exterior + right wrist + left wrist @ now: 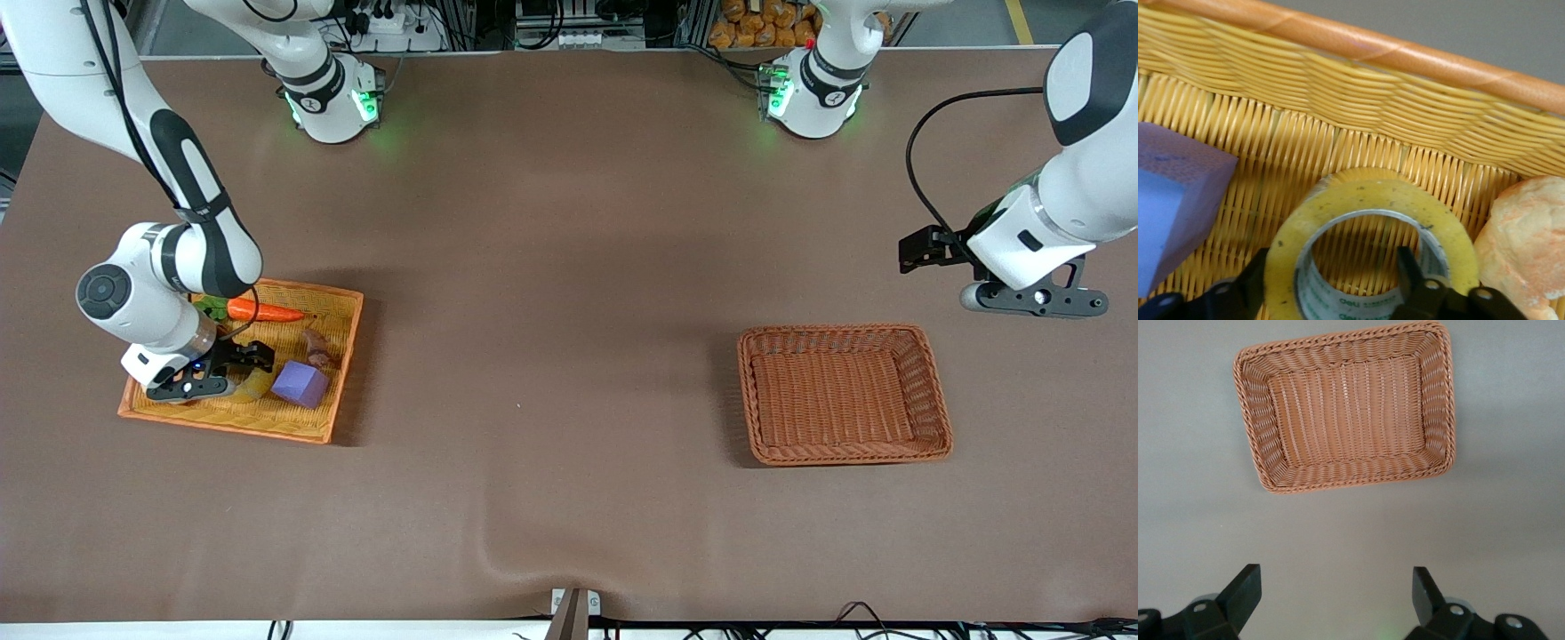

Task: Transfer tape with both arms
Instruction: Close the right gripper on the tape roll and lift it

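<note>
The tape [254, 384], a yellowish ring with a grey-white core, lies flat in the yellow wicker tray [345, 342] at the right arm's end of the table. My right gripper [240, 366] is low over it and open. In the right wrist view the tape [1338, 200] fills the lower middle, and the gripper [1331, 270] has one finger outside the ring and the other inside the core, not pressing the wall. My left gripper [1036, 300] hangs open and empty over bare table beside the brown basket [935, 391], and the left arm waits. It shows open in the left wrist view [1337, 587].
The yellow tray also holds a carrot [265, 312], a purple block [300, 383], a small brown toy [318, 347] and a tan bread-like toy [1528, 247] beside the tape. The brown basket [1435, 400] has nothing in it. The tray's rim [1405, 50] is close to the tape.
</note>
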Controlling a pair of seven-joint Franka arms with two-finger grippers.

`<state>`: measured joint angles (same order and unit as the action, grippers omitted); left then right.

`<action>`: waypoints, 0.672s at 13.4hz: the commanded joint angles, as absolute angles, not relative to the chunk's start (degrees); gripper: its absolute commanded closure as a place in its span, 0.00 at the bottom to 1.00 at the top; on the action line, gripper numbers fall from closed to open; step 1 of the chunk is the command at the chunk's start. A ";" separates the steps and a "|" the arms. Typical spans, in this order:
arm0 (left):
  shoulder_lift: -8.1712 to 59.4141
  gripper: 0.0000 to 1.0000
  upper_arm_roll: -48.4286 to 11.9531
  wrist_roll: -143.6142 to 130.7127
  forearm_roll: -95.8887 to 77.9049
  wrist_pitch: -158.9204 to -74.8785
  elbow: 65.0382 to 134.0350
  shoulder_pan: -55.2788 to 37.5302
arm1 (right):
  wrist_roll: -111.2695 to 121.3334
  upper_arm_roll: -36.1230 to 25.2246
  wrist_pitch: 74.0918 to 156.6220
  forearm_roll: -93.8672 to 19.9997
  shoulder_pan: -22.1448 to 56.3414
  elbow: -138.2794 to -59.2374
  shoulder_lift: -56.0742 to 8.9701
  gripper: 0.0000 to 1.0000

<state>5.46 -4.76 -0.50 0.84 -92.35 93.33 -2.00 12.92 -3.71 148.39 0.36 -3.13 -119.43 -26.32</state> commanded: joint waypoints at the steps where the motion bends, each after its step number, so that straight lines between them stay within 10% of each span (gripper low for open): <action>1: 5.27 0.00 -4.92 0.44 2.02 -92.37 92.64 -2.02 | 12.92 -2.90 148.27 1.41 -3.96 -119.36 -25.84 0.94; 9: 7.99 0.00 -5.53 -0.44 1.41 -95.35 94.91 -2.28 | 2.49 -2.46 114.65 0.79 3.23 -106.03 -14.95 1.00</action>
